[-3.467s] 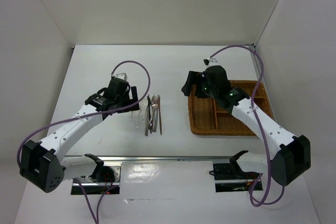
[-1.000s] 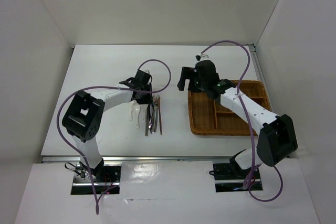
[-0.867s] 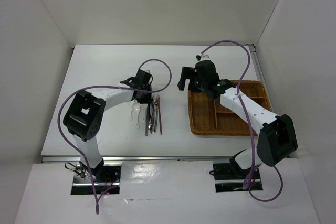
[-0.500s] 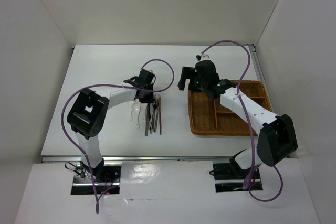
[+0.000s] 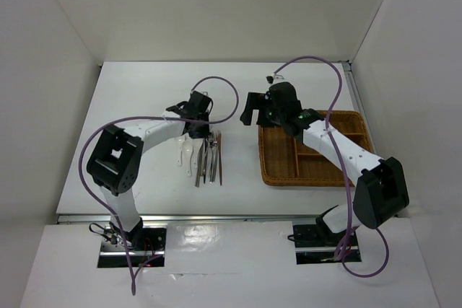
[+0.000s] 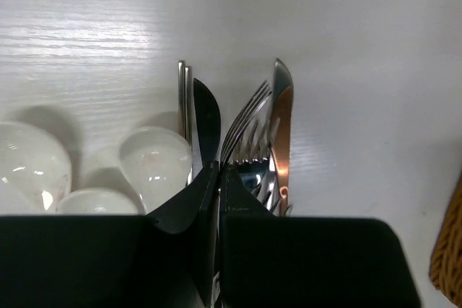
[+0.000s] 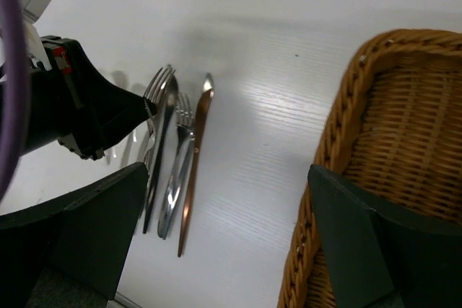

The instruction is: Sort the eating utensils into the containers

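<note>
The eating utensils lie in a pile (image 5: 209, 160) on the white table: silver forks (image 6: 249, 110), a dark thin piece (image 6: 206, 117), a reddish-brown piece (image 6: 283, 128) and white spoons (image 6: 151, 164) on the left. At the pile's far end my left gripper (image 6: 219, 167) is down with its jaws pressed together around the neck of a silver fork (image 7: 160, 81). The containers are compartments of a brown wicker tray (image 5: 278, 174) on the right. Above the table, between the pile and the tray's far left corner (image 7: 346, 120), my right gripper (image 7: 227, 200) hangs open and holds nothing.
White walls box in the table at the back and both sides. Purple cables loop above both arms. A strip of bare table (image 7: 260, 149) separates the pile from the tray's left rim.
My left gripper has slid right onto the pile's far end and shut there. The utensils have shifted slightly. The right arm has barely moved.
</note>
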Available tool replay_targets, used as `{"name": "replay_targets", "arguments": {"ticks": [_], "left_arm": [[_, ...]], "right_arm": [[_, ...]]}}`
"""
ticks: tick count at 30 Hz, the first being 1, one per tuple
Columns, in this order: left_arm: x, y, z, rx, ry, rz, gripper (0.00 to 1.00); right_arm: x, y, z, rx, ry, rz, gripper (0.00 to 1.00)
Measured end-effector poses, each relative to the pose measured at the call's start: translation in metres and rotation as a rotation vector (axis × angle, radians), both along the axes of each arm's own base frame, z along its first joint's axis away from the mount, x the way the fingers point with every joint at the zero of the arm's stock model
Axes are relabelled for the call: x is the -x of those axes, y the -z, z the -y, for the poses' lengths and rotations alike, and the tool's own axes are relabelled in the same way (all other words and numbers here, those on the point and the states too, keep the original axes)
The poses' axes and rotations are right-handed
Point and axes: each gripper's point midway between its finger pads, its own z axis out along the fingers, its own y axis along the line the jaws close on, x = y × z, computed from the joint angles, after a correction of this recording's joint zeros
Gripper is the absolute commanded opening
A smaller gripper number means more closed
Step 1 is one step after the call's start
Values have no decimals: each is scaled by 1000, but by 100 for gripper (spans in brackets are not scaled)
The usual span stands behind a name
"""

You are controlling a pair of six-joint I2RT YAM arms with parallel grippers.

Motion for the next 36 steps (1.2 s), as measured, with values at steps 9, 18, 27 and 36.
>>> {"name": "replay_targets", "arguments": {"ticks": [9, 18, 27, 36], "left_arm": [[-19, -100, 5, 83, -5, 212, 9], [-16, -130, 5, 125, -8, 269, 9], [-9, -163, 18, 261, -15, 304, 9], [-1, -174, 34, 394, -6, 299, 10]], "right_arm": [[15, -11, -38, -111, -178, 24, 100], [34, -24, -73, -187, -344, 76, 100], [46, -28, -86, -251, -442, 87, 95], [53, -29, -108, -302, -533, 106, 85]]}}
